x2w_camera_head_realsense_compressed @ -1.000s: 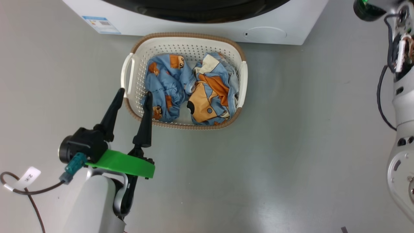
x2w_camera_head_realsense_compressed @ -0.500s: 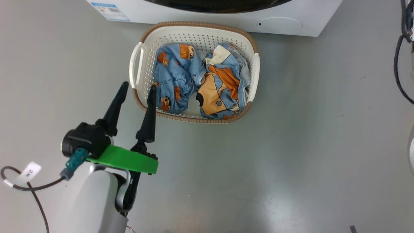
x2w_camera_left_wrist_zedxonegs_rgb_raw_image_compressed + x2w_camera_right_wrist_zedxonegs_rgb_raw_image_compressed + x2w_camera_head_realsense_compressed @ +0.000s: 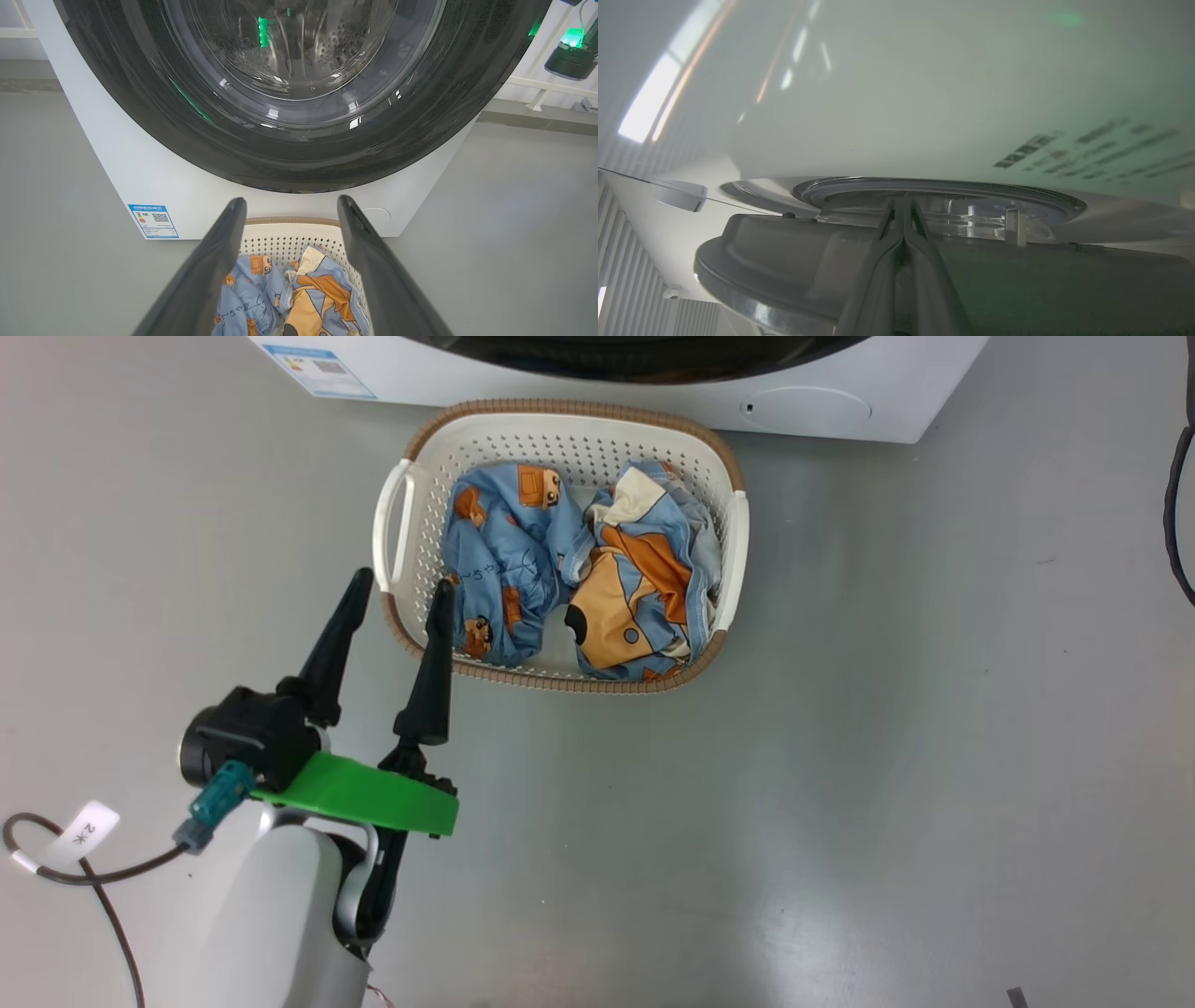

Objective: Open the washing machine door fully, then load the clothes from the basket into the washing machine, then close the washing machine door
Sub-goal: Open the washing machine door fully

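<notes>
You have a smooth, pale grey floor (image 3: 887,756) spreading out on every side of the washing machine (image 3: 934,383), with a soft sheen of light well out in front of it. Far out in front and to the right lies a small dark mark (image 3: 1018,997). Left of the machine you see a white wall (image 3: 23,23) over a grey skirting band (image 3: 28,79). Right of it run white rails (image 3: 537,84). Beside its white body, the right wrist view gives you a ribbed wall panel (image 3: 626,261) and a bright strip of light (image 3: 644,102).
</notes>
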